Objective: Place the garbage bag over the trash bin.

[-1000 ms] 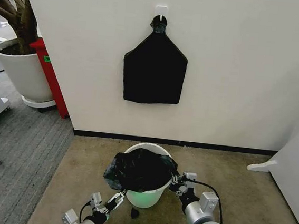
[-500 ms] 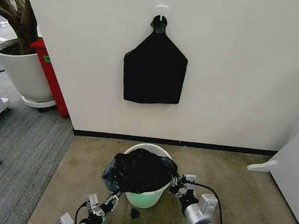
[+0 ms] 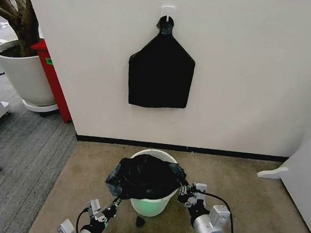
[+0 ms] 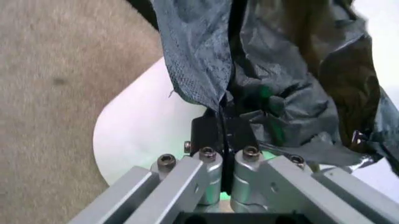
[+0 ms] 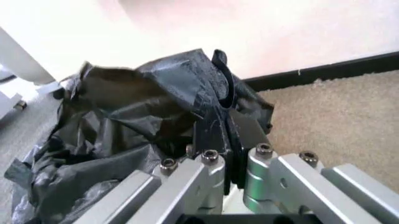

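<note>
bag stretched between both tools over the bin mouth

my left tool (image 4: 221, 140) has its fingers pressed together on a fold of the garbage bag (image 3: 145, 177), at the near-left side of the trash bin (image 3: 148, 203). my right tool (image 5: 225, 135) is clamped the same way on the bag's edge at the bin's right side. between them the black film sits bunched across the top of the bin, which stands on the carpet just in front of the wall; the far rim shows pale and uncovered behind the bag, and the left edge of the bag hangs outside the rim.

i judge the step in hand is spreading the bag's mouth around the rim. next, i think, the edge needs drawing outward and down past the rim on each side without tearing the thin film or tipping the light bin.
</note>
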Controlling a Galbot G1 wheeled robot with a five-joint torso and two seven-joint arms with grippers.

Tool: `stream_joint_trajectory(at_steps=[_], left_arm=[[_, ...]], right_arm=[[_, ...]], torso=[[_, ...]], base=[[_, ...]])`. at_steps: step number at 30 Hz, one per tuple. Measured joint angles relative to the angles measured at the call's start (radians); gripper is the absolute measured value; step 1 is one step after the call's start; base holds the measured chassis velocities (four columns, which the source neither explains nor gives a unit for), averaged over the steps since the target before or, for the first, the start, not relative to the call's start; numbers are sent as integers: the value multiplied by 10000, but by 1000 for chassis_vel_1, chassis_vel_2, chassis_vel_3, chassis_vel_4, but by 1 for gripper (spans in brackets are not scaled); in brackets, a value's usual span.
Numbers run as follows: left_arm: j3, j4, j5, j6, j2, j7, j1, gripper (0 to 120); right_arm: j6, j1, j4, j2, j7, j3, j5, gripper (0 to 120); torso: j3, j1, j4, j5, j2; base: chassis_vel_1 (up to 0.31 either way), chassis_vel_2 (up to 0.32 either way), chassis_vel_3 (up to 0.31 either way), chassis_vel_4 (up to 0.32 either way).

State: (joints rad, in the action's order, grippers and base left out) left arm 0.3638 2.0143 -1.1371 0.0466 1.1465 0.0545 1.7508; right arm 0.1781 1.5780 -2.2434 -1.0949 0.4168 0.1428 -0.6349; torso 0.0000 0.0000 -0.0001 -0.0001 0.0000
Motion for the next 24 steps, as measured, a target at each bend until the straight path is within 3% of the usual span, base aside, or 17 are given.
stream_joint_trajectory(at_steps=[12, 19, 24], left_arm=[[400, 643, 380, -168, -1473, 478, 592, 0], [212, -53, 1303, -91, -1815, 938, 539, 0], [-124, -743, 1991, -81, -1625, 971, -324, 0]], right_arm=[[370, 1023, -879, -357, 1098, 54, -304, 0], [575, 1227, -624, -637, 1687, 29, -569, 0], [658, 1091, -63, -679, 1827, 164, -955, 0]], torso=[[0, 0, 1, -1, 0], [0, 0, 2, 0, 0], [0, 0, -1, -2, -1]], base=[[0, 0, 0, 0], [0, 0, 0, 0], [0, 0, 0, 0]])
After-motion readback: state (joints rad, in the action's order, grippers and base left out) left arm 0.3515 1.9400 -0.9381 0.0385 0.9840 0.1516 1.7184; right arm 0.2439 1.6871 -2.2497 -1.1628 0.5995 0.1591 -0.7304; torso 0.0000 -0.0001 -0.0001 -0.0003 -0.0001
